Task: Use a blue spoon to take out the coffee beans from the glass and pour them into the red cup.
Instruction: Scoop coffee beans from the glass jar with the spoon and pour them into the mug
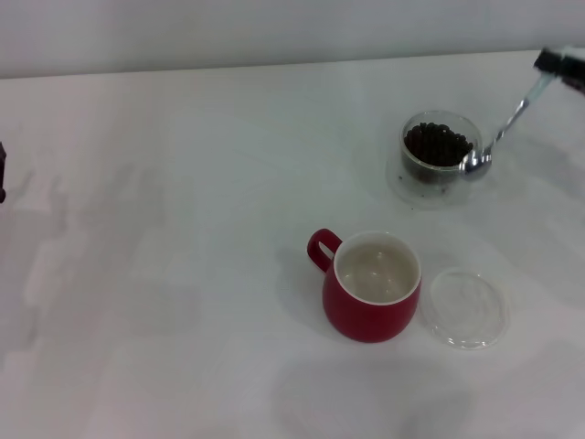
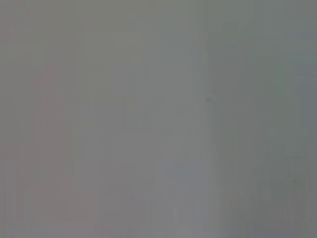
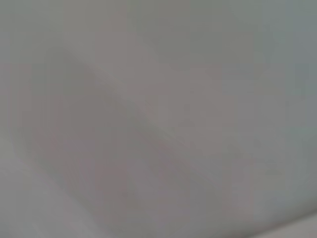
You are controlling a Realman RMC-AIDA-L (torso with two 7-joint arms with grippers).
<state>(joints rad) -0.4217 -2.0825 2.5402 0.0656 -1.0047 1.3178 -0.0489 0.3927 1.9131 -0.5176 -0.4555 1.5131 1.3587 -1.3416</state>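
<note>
Here, a white table is filling the head view, and both wrist views are showing only a featureless grey surface. Toward the near middle, the red cup is standing upright with its loop handle pointing to the robot's left and its cream inside showing. Just to its right, a flat clear round dish is lying on the table, close to the cup. Farther back on the right, the glass is sitting with the coffee beans filling it. The blue spoon is slanting down from the right gripper at the right edge, its metal bowl moving in the air by the glass's right rim. The gripper's fingers are mostly out of frame, but they are closed on the spoon's handle. The left gripper is barely showing at the left edge.
</note>
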